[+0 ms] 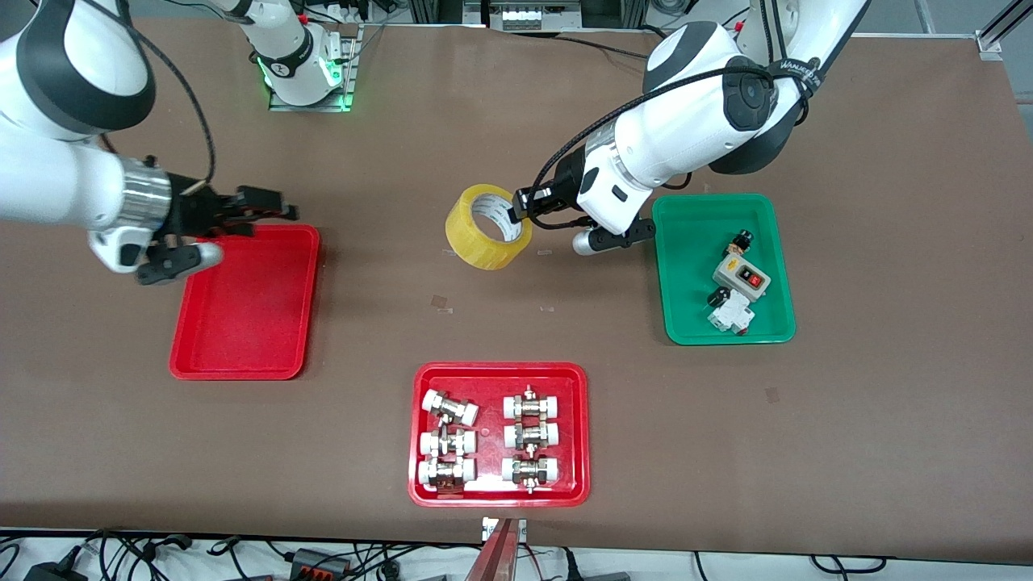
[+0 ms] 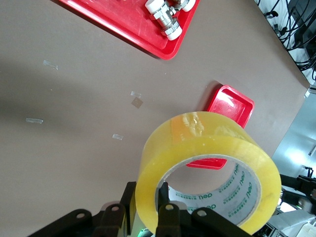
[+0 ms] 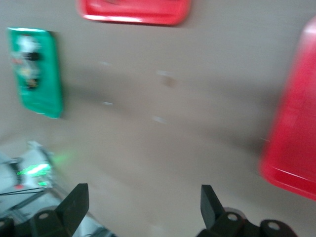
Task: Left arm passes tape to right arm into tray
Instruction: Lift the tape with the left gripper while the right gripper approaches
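Note:
The yellow tape [image 1: 487,227] hangs in the air over the bare middle of the table, tilted on edge. My left gripper [image 1: 520,208] is shut on its wall, with one finger inside the pale core and one outside. This also shows in the left wrist view, with the tape [image 2: 207,148] in my left gripper [image 2: 148,197]. The plain red tray [image 1: 242,323] lies toward the right arm's end and holds nothing. My right gripper [image 1: 270,211] is open and empty over that tray's rim farthest from the front camera. The right wrist view shows its spread fingers [image 3: 74,202] and the tray [image 3: 296,133].
A green tray [image 1: 686,242] with switch parts lies toward the left arm's end, beside the left wrist. A red tray [image 1: 500,371] with white-capped metal fittings lies near the front edge. Small tape scraps [image 1: 440,302] dot the table.

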Robot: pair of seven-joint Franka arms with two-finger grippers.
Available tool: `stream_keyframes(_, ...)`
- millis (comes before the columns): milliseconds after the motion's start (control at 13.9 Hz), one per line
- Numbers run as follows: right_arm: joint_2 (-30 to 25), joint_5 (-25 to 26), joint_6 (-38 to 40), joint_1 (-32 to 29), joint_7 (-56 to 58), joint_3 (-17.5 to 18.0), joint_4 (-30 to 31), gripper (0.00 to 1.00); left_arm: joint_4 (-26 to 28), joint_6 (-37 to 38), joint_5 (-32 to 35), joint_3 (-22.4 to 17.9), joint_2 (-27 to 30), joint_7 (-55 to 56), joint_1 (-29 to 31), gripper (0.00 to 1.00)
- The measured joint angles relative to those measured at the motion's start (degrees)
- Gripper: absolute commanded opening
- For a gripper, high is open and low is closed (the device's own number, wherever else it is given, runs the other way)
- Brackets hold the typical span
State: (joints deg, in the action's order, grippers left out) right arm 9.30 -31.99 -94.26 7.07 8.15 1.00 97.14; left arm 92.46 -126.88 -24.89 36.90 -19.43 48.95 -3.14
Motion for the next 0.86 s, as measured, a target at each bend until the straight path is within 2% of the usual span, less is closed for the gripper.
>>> stream_keyframes(288, 2.8, -14.1, -0.6, 4.4, 0.0, 0.0, -4.1, 1.0, 0.0, -0.1, 0.0, 0.0, 0.0, 0.0, 0.0, 0.03)
stream_keyframes(648, 6.1, -21.2, -9.1, 10.5, 0.1, 0.1, -7.0, 1.0, 0.0, -0.1, 0.0, 0.0, 0.0, 0.1, 0.0, 0.03)
stream_keyframes(864, 7.3, -21.8, -13.7, 13.5, 0.1, 0.1, -7.1, 1.0, 0.0, -0.1, 0.0, 0.0, 0.0, 0.2, 0.0, 0.03)
